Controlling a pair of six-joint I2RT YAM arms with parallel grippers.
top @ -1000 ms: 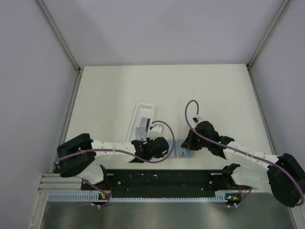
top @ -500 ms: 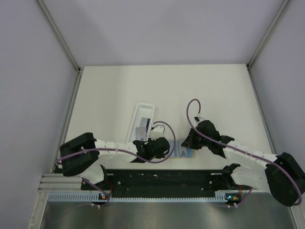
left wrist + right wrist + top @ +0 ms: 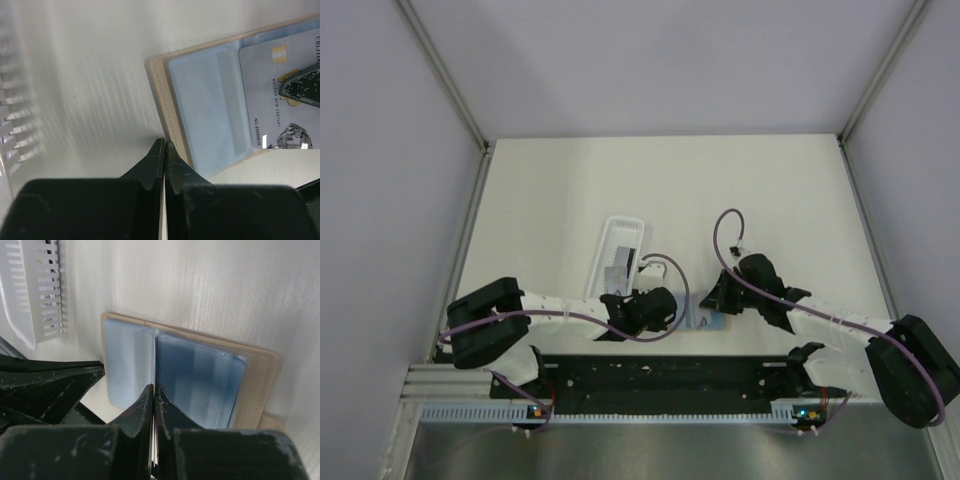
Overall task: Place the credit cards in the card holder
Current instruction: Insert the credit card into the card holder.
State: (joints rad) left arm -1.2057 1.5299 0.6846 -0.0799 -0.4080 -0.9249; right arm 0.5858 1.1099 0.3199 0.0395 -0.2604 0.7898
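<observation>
- On the pale flat surface [image 3: 770, 190], close to its front edge and between the two arms: tan leather-like folding card holder [image 3: 704, 320], opened flat.
- Behind it and to the left, apart from it: long white plastic slotted tray [image 3: 620, 245], laid front to back.
- On the holder's half farther from the left jaws: silvery rectangular plastic credit card [image 3: 260, 100].
- Left jaws at the holder's left edge; right jaws over its middle fold.
</observation>
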